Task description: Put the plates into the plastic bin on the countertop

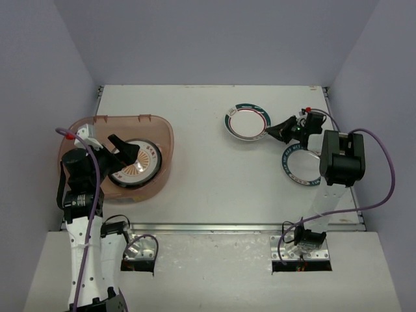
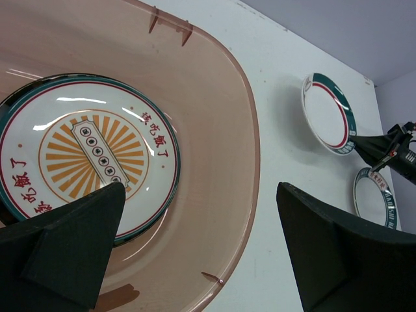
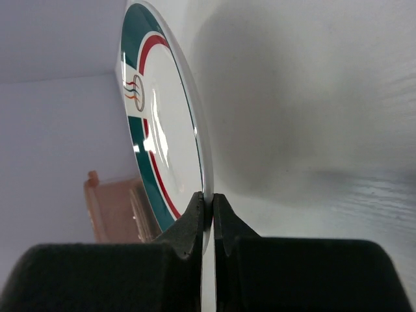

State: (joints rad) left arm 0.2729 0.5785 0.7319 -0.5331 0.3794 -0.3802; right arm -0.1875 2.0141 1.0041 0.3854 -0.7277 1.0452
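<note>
The translucent pinkish-brown plastic bin point(image 2: 218, 162) has smooth, shiny walls, and the round orange-sunburst ceramic plate point(image 2: 91, 153) inside it has a glossy glaze (streaks of light lie across it). Well right of the bin, the round white ceramic plate with teal-and-red rim point(image 3: 166, 130) is just as glossy, pinched between the matt black fingers point(image 3: 188, 227) of the right gripper point(image 3: 208, 203). The flat white countertop point(image 3: 338, 214) under the bin looks matt and faintly grained, with a dull metal front edge point(image 1: 214, 228).

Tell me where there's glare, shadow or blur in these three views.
Top external: even, soft light, faint shadows, all sharp. Left wrist: bright glare streaks on the sunburst plate inside the plastic bin. Right wrist: reflections on the teal-rimmed plate, its broad soft shadow on the countertop, right tool slightly soft.
</note>
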